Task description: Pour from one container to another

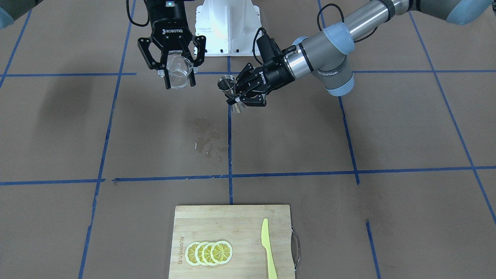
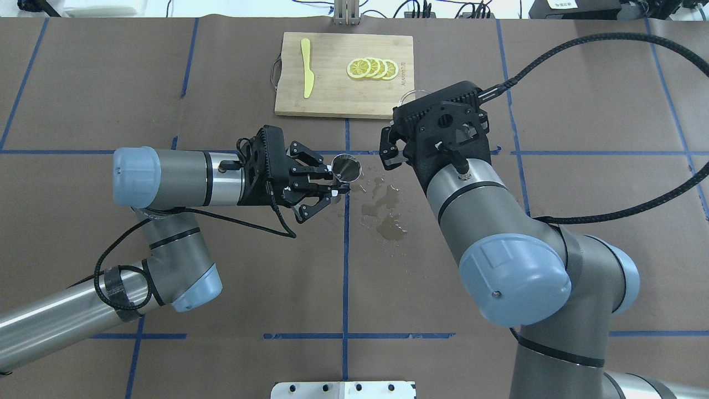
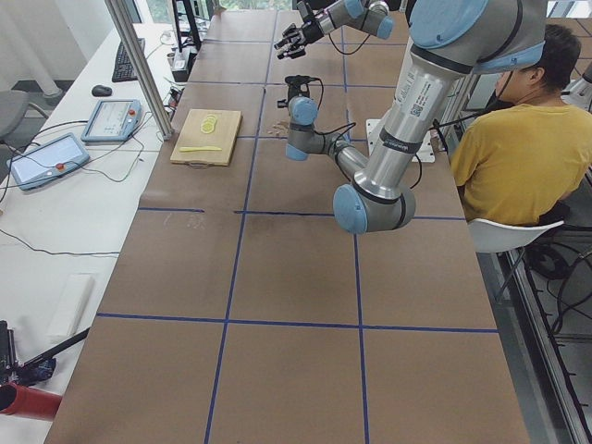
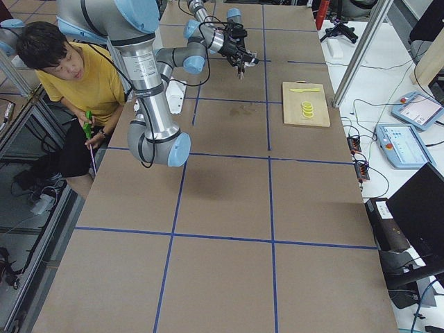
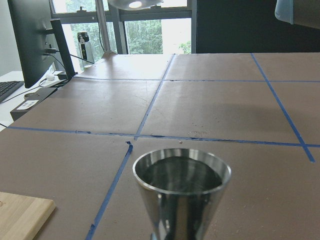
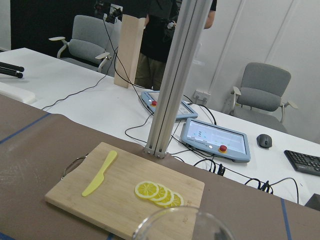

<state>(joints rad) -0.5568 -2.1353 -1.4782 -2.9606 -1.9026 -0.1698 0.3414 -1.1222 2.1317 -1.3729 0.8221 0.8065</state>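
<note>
Exterior front-facing view: right gripper, fingers closed on the clear glass cup, which is held upright at 9 o'clock from the steel jigger. The left gripper clamps the jigger's waist. Wet patch lies at 7 o'clock of the jigger.

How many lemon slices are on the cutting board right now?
4 lemon slices, overlapping in one row on the cutting board, left of the yellow knife in the front-facing view. Another could hide underneath.
</note>
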